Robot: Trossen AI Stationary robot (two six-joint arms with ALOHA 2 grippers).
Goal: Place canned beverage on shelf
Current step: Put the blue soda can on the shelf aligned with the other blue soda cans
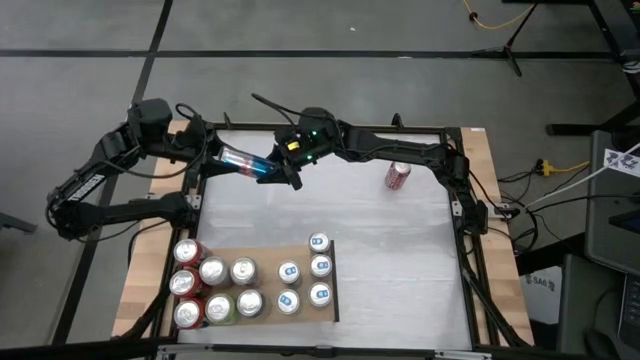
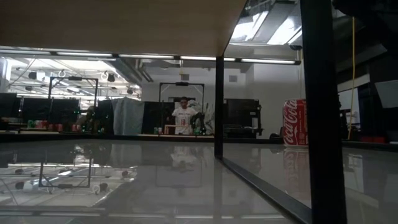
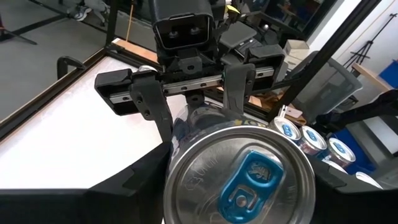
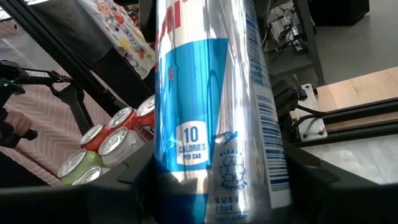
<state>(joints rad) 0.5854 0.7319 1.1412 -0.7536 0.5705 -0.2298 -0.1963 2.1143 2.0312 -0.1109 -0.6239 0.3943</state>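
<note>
A slim silver-and-blue can [image 1: 245, 162] lies level in the air over the table's far left part, between my two grippers. My left gripper [image 1: 222, 157] is shut on the end with the blue tab [image 3: 249, 186]. My right gripper [image 1: 285, 168] is shut on the other end; the can's printed side fills its wrist view [image 4: 211, 124]. The shelf [image 1: 300, 247], a light-brown panel with a dark strip along its right edge, lies at the table's near left. Several cans stand on it [image 1: 245, 272]. Neither gripper shows in the low view. My left gripper has the can's tab end [image 3: 186, 155] between its two fingers [image 3: 134, 186]. The fingers come level from the table's left and lie along the can, its top facing the wrist. The can is lifted clear and lies level. My right gripper pinches the can's body near its bottom end [image 3: 196, 118] between its two fingers [image 3: 235, 93], one on each side. The fingers come from the table's right and lie across the can [image 4: 186, 186]. The can is clear of the table.
A red cola can [image 1: 398, 176] stands on the white table at the far right; it also shows in the low view [image 2: 295, 122]. Red, green and silver cans [image 1: 200, 290] and blue-tabbed cans [image 1: 305, 272] crowd the shelf. Dark frame posts [image 2: 320, 112] stand near the low camera.
</note>
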